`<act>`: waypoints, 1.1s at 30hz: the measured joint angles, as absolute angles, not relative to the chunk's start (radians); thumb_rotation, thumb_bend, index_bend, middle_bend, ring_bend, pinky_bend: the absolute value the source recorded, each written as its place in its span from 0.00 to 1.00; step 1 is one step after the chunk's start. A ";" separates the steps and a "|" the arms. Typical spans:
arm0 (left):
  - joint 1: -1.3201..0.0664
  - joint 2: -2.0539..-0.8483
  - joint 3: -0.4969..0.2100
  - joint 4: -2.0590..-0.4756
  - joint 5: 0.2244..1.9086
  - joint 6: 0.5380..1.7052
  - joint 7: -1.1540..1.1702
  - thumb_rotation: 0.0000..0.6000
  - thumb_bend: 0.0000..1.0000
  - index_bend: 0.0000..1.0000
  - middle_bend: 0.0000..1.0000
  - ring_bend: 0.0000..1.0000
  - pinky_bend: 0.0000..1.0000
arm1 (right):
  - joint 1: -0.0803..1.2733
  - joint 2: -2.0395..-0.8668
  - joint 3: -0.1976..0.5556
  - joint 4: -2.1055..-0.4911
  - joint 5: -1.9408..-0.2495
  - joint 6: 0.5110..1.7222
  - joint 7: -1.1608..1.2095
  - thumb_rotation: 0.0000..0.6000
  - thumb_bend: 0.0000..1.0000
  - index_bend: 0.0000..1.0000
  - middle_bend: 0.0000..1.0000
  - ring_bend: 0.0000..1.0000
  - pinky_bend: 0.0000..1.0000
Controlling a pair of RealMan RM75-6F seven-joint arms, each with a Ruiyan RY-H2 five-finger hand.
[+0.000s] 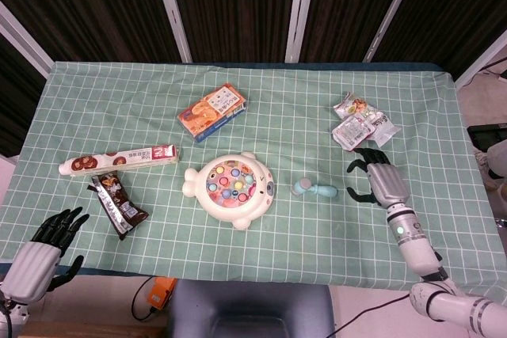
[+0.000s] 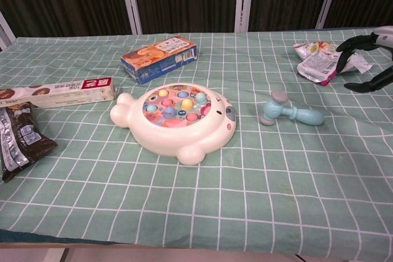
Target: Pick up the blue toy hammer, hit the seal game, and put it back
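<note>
The right hand (image 1: 377, 179) is open with fingers spread, holding nothing, near the light blue plastic toy hammer (image 1: 314, 189), which lies flat on the green checked tablecloth (image 1: 317, 116).

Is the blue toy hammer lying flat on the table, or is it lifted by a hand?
Lying flat. The blue toy hammer rests on the tablecloth; the right hand is beside it, fingers apart, not touching.

The head view is looking steeply down from above the near edge, taking in the whole green checked tablecloth (image 1: 317, 116). The chest view is sitting low and close, facing across it. Both are sharing the white seal-shaped game board (image 1: 230, 187) (image 2: 176, 121).
</note>
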State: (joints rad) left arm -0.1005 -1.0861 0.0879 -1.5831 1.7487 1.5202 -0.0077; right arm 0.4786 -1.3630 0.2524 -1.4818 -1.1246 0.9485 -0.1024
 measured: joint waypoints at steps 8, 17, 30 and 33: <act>-0.101 -1.088 0.088 -1.583 1.748 1.520 -0.005 1.00 0.41 0.00 0.02 0.02 0.13 | 0.540 -1.433 0.253 -1.444 -1.042 0.925 -0.200 1.00 0.46 0.53 0.24 0.13 0.19; -0.100 -1.086 0.089 -1.581 1.752 1.525 -0.012 1.00 0.41 0.00 0.02 0.02 0.13 | 0.573 -1.491 0.227 -1.427 -1.023 0.944 -0.265 1.00 0.50 0.58 0.25 0.15 0.19; -0.100 -1.086 0.090 -1.581 1.754 1.527 -0.012 1.00 0.41 0.00 0.02 0.02 0.13 | 0.605 -1.560 0.211 -1.377 -1.003 0.949 -0.297 1.00 0.52 0.59 0.25 0.16 0.19; -0.099 -1.086 0.091 -1.580 1.756 1.530 -0.014 1.00 0.41 0.00 0.02 0.02 0.13 | 0.609 -1.567 0.211 -1.373 -0.994 0.950 -0.304 1.00 0.52 0.59 0.25 0.16 0.19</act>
